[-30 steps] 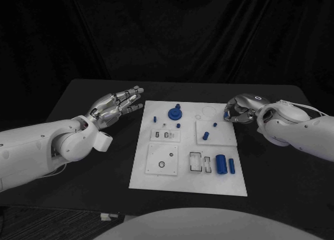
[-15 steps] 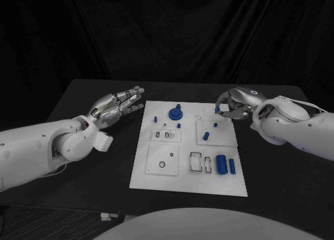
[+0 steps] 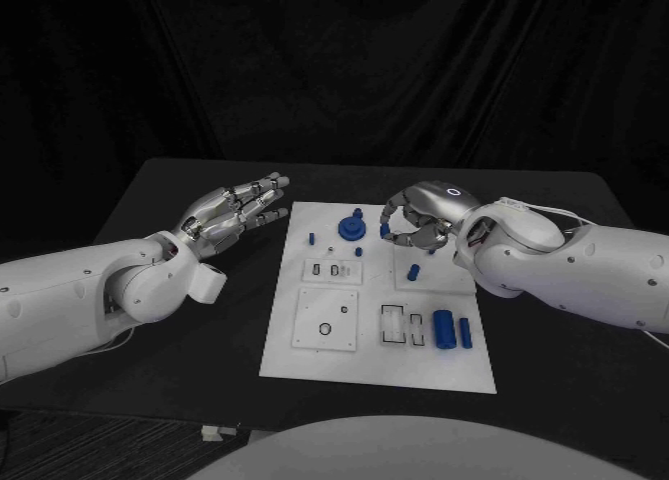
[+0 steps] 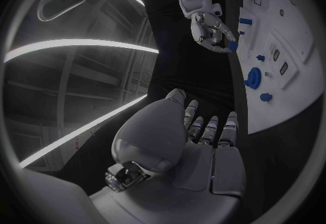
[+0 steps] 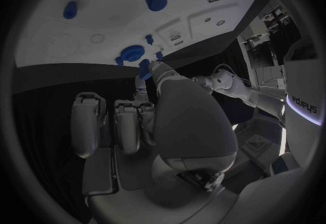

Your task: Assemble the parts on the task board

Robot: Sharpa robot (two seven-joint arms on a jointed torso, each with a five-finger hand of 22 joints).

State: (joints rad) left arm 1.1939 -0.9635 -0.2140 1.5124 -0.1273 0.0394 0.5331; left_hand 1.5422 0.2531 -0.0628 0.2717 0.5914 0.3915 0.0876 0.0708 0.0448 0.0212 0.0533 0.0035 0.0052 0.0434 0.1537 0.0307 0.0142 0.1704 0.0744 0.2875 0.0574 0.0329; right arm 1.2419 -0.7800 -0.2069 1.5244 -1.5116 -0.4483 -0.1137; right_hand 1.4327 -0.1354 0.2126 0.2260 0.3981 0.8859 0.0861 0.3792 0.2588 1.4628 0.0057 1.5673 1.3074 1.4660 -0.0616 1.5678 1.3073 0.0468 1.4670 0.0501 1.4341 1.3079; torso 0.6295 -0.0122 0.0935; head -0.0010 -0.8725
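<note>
my right hand (image 3: 418,216) pinches a small blue part (image 4: 232,46) above the task board (image 3: 349,360); left hand (image 3: 236,208) spread. loose pinch risks dropping it.

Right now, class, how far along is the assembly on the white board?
Not done yet: the blue gear stands at the far end of the task board. In hand: the right hand pinches a small blue part above the board; the left hand hovers open beside it. Left: two blue cylinders lie loose by open slots.
</note>
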